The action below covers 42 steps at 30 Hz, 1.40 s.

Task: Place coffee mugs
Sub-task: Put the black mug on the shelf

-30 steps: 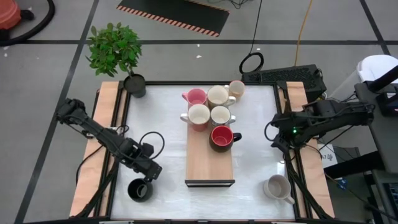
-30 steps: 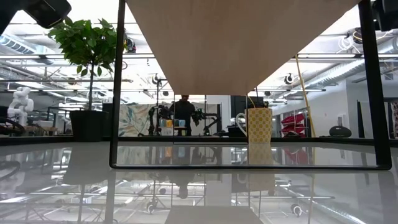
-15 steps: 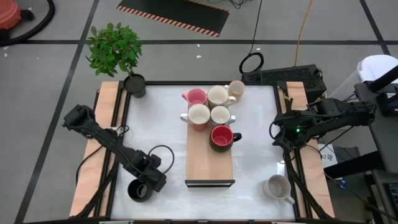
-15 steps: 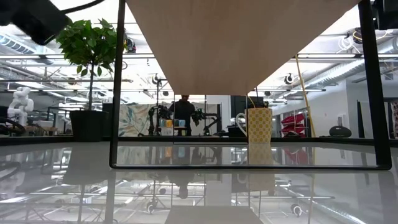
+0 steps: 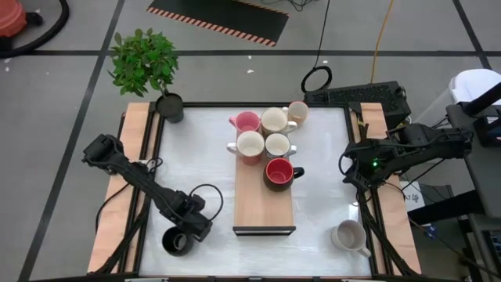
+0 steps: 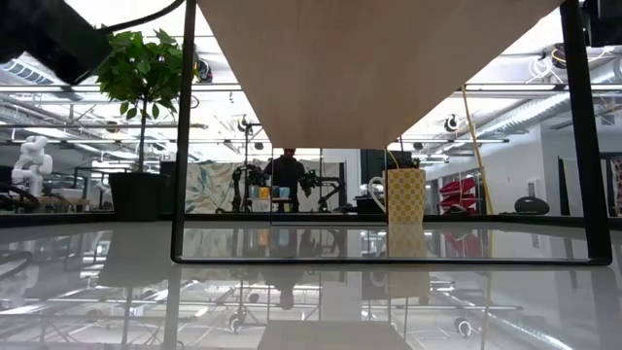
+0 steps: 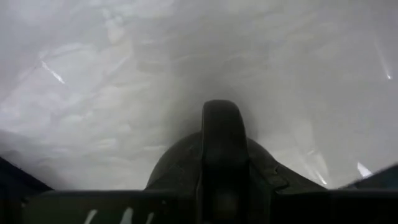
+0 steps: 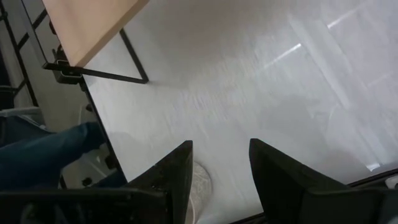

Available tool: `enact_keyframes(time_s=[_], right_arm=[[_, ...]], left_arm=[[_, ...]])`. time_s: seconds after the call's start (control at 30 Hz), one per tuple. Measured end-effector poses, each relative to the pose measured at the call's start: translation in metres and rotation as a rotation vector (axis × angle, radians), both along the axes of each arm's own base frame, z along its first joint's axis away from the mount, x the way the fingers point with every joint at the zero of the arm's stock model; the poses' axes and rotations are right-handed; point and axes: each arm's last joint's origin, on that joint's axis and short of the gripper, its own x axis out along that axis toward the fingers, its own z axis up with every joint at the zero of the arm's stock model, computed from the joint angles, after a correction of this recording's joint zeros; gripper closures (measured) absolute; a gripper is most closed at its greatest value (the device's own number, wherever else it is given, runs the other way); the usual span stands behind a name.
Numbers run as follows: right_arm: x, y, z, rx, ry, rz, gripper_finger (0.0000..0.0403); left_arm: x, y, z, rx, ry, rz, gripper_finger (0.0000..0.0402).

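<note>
the left gripper (image 5: 182, 239) has dropped onto the black mug (image 5: 175, 242), fingers pinching its rim to lift it toward the wooden shelf (image 5: 264, 207); right gripper (image 8: 219, 167) waits, parted, empty.

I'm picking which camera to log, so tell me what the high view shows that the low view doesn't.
Only the high view shows the left gripper down at the small black ceramic mug, the red mug on top of the wooden shelf, and the right gripper waiting at the table's right edge. Only the low view shows the shelf's underside and the room behind. Both show the leafy potted plant.
</note>
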Motion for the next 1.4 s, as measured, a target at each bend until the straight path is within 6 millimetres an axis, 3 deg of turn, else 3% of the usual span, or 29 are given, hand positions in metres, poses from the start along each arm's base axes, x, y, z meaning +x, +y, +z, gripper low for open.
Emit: enact_keyframes(time_s=[0.2,0.5,0.67,0.83,1.0,1.2,1.4], right_arm=[[0.006,0.001,0.003,0.026,-0.047,-0.06,0.0257],[0.04,0.004,0.029,0.016,-0.47,-0.105,0.0257],[0.069,0.01,0.037,0.022,-0.603,-0.067,0.0257],[0.106,0.019,0.041,0.004,-0.61,0.008,0.0257],[0.143,0.027,0.06,-0.08,-0.649,0.097,0.0257],[0.178,0.031,0.079,-0.198,-0.706,0.204,0.0257],[0.2,0.025,0.075,-0.229,-0.689,0.234,0.0257]], left_arm=[[0.012,0.007,0.023,0.001,-0.054,-0.054,0.0333],[0.035,0.033,0.085,0.088,-0.176,-0.13,0.0333],[0.043,0.047,0.123,0.093,-0.275,-0.191,0.0333],[0.051,0.06,0.159,0.09,-0.421,-0.257,0.0333],[0.054,0.074,0.186,0.106,-0.532,-0.322,0.0333],[0.058,0.088,0.209,0.148,-0.667,-0.388,0.0333],[0.07,0.098,0.219,0.206,-0.811,-0.408,0.0333]])
